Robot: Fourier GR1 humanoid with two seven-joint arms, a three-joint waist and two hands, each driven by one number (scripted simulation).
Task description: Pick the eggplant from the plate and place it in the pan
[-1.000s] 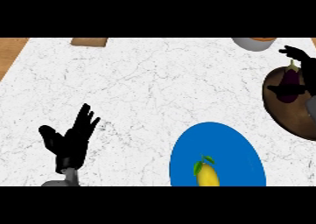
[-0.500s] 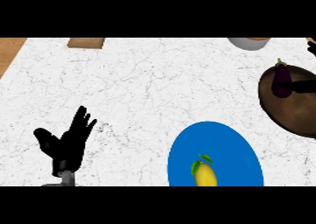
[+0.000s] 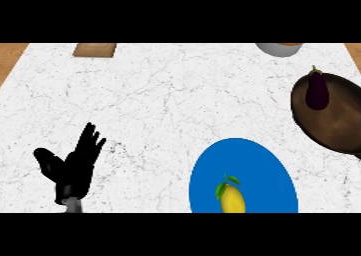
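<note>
Though cut by right edge, pan [image 3: 345, 125] holding eggplant [image 3: 317, 93]; plate [image 3: 212, 175] clipped below; left hand [image 3: 71, 167] lower left, fingers released

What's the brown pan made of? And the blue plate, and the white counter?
The pan looks like dark, dull metal, or maybe wood: it is mottled brown with no shine. The plate looks like smooth plastic or glazed ceramic: it is one flat, even blue. The counter looks like polished marble: it is white with thin grey veins.
</note>
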